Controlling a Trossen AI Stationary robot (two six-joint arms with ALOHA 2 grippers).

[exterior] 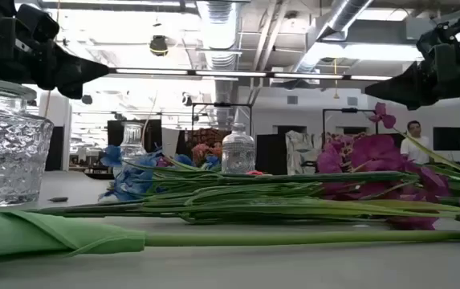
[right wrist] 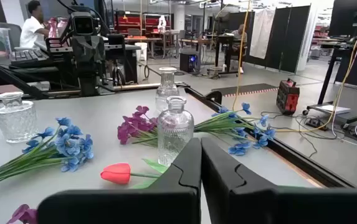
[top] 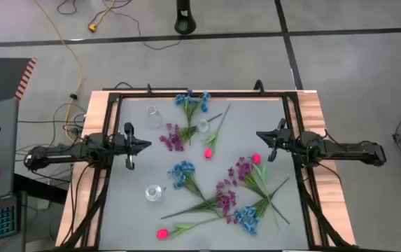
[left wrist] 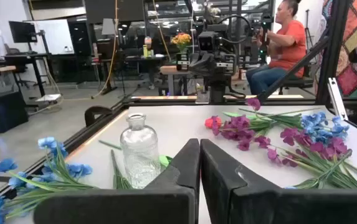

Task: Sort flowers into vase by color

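Observation:
Artificial flowers lie loose on the grey table. A blue cluster point(top: 192, 101) lies near the far edge, with a purple stem point(top: 172, 136) and a pink tulip bud point(top: 208, 152) in the middle. More blue point(top: 181, 171), purple point(top: 224, 192) and pink point(top: 162, 234) stems lie toward the near edge. Three clear glass vases stand upright: one far left point(top: 153, 115), one in the middle point(top: 202, 126), one near left point(top: 154, 192). My left gripper point(top: 148, 145) point(left wrist: 200, 155) hovers shut at the table's left. My right gripper point(top: 259, 134) point(right wrist: 200, 155) hovers shut at the right. Both are above the table and hold nothing.
A black frame point(top: 109, 119) runs around the table's edges, with wooden borders point(top: 319, 119) outside it. Stems cross one another in a heap near the right front point(top: 256, 199). People sit at desks in the room beyond point(left wrist: 284, 37).

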